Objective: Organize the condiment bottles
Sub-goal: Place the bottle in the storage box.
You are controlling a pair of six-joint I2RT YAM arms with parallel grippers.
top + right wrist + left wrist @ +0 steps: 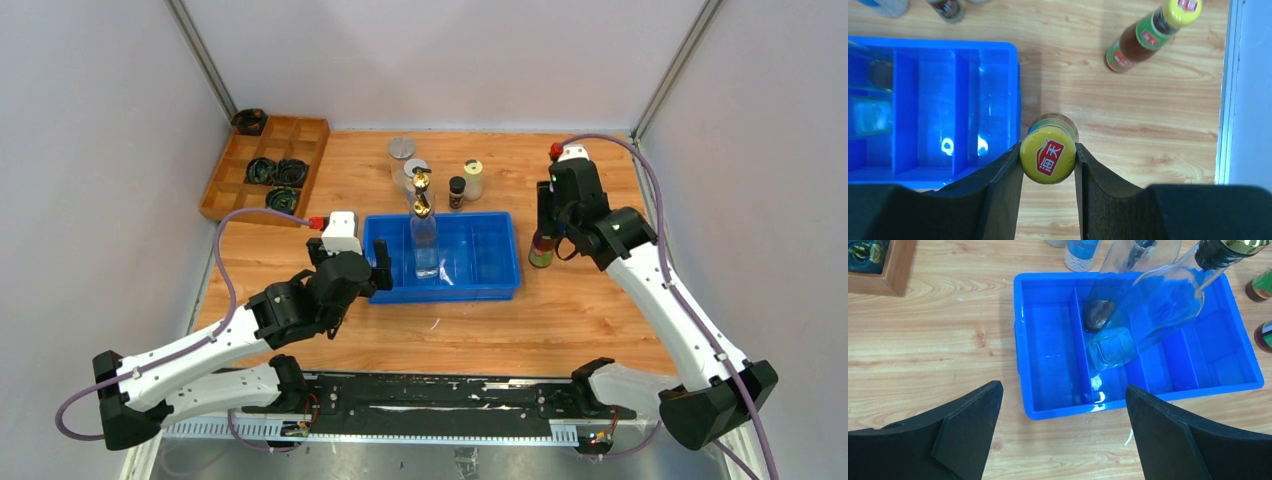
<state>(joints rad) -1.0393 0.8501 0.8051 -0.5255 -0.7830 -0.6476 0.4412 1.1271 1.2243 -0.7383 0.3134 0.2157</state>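
Observation:
A tall clear gold-spouted bottle point(425, 240) point(1148, 315) stands upright in the blue divided bin point(490, 285) point(1048, 410) point(993, 90). My left gripper point(378, 272) point(1063, 390) is open with nothing in it, at the bin's near-left corner. My right gripper point(545, 225) point(1048, 150) is shut on the yellow cap of a dark sauce bottle point(541, 250) point(1048, 156), upright just right of the bin. A second yellow-capped sauce bottle point(1148, 37) point(1260, 285) stands farther back; the right arm hides it from above. Behind the bin are two silver-lidded jars point(402, 148) point(413, 172), a cream-lidded jar point(472, 178) and a small black-capped bottle point(457, 192).
A wooden compartment tray point(305, 160) point(898, 270) holding black coiled rings point(268, 170) sits at the back left. Grey walls and metal corner posts point(205, 60) close in the table. The table's right edge point(1224, 100) runs close to the sauce bottles.

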